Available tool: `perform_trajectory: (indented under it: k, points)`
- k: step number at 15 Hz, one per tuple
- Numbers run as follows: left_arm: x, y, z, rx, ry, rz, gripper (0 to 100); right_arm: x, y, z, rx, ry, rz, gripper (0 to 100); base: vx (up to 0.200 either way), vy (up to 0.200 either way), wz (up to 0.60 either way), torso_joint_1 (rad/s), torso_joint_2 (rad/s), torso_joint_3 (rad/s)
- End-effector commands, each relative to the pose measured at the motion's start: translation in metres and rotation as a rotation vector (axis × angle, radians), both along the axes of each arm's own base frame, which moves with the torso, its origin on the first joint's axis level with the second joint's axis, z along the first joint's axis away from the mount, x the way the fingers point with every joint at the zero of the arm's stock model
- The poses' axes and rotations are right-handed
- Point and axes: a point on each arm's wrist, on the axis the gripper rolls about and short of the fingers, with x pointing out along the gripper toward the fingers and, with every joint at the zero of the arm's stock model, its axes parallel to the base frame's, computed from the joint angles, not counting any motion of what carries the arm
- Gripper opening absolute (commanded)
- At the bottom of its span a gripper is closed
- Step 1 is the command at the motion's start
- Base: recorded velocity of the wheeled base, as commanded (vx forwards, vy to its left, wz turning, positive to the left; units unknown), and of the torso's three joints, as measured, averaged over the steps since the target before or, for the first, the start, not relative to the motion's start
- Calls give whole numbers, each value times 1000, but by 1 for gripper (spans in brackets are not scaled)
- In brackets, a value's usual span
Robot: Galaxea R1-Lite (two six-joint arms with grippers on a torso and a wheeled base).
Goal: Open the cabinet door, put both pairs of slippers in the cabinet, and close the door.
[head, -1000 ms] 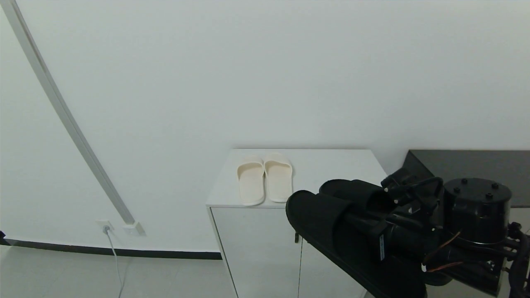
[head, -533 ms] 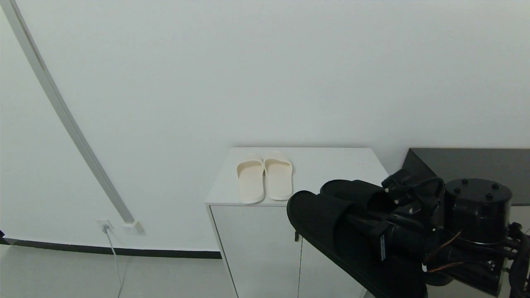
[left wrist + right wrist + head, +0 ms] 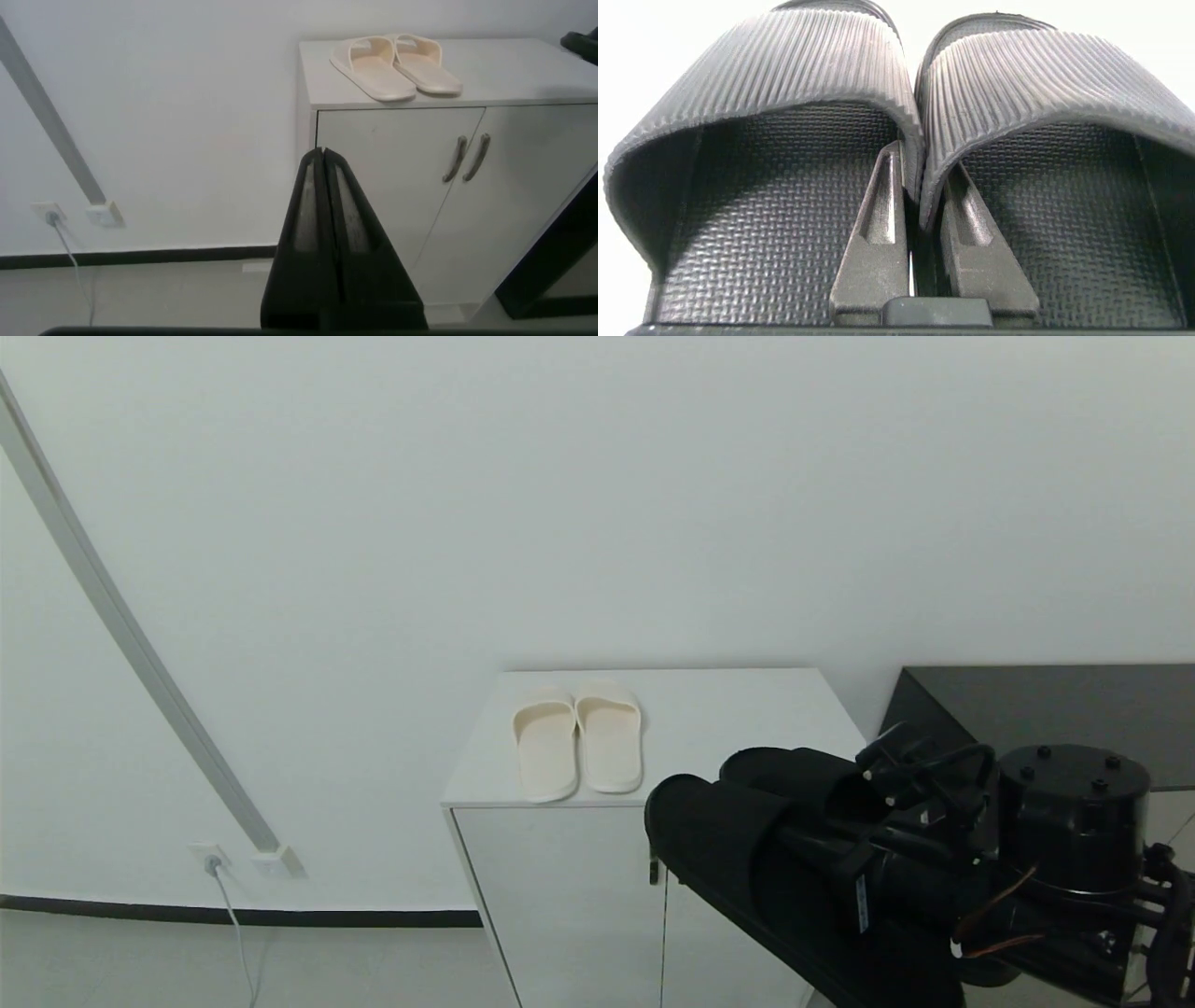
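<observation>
Head view: white cabinet, both doors shut. Cream slippers lie side by side on its top, toward the 9 o'clock end. Black slippers hang in the air at 4 o'clock of the cream pair, in front of the right-hand door, carried by the right gripper. Dark tabletop at 3 o'clock of the cabinet, wall socket at 8 o'clock.

Left wrist view: left gripper has its fingers pressed together with nothing between, well apart from the cabinet. Door handles flank the centre seam. Cream slippers on top.

Right wrist view: right gripper is clamped on the two inner strap edges of the black slippers, pinching the pair together.

Step, as I judge it: opening the door, not yet begun. The right is loaded, so the left likely has to part its fingers, reach a handle and pull.

Count: 2 slipper pairs (1 cream, 1 black, 4 slippers), 2 doors, 2 handles, 2 grippers.
</observation>
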Motion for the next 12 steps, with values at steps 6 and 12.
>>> perform_trajectory:
  k: [6,12]
  points:
    - [0,0,0,0,-1,3,0,-4,2,-3,-6,9,19,0,0,0,0,-42,91,52]
    - [0,0,0,0,-1,3,0,-5,1,-2,-3,6,20,0,0,0,0,-153,347,188]
